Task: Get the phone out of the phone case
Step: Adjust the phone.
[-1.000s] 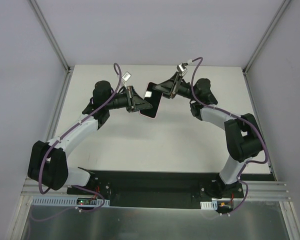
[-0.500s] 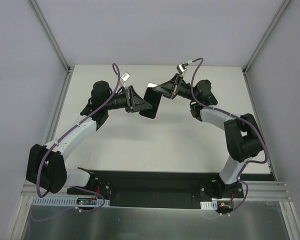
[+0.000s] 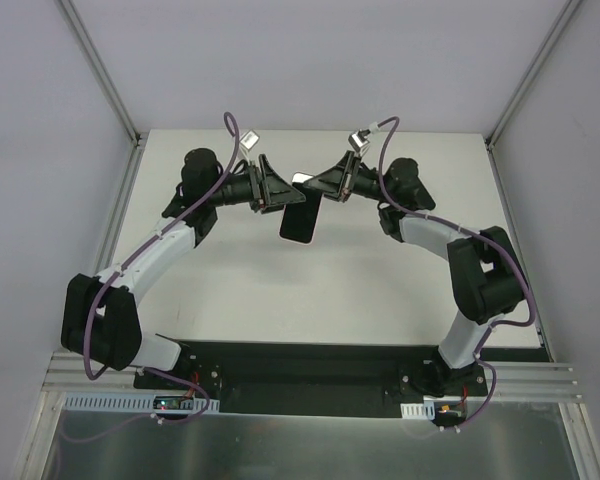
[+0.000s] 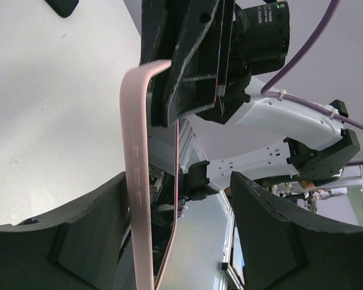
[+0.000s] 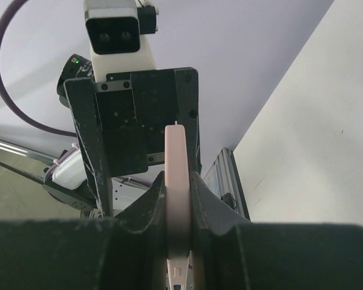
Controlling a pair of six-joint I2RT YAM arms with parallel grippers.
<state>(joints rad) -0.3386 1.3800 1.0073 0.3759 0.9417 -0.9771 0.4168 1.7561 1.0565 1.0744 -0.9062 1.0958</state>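
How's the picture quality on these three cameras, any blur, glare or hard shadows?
Left wrist view: the phone case edge is sharp, the left gripper's fingers dark and soft. Right wrist view: the right gripper's fingers are a blurred black mass flanking the case. Top view: even light, faint shadows, one white glare spot on the case's far end.

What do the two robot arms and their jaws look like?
The left arm and the right arm each have white link shells between bulky black joint housings, with a purple cable along them. The jaws are black and wedge-shaped. A white camera block sits at each wrist.
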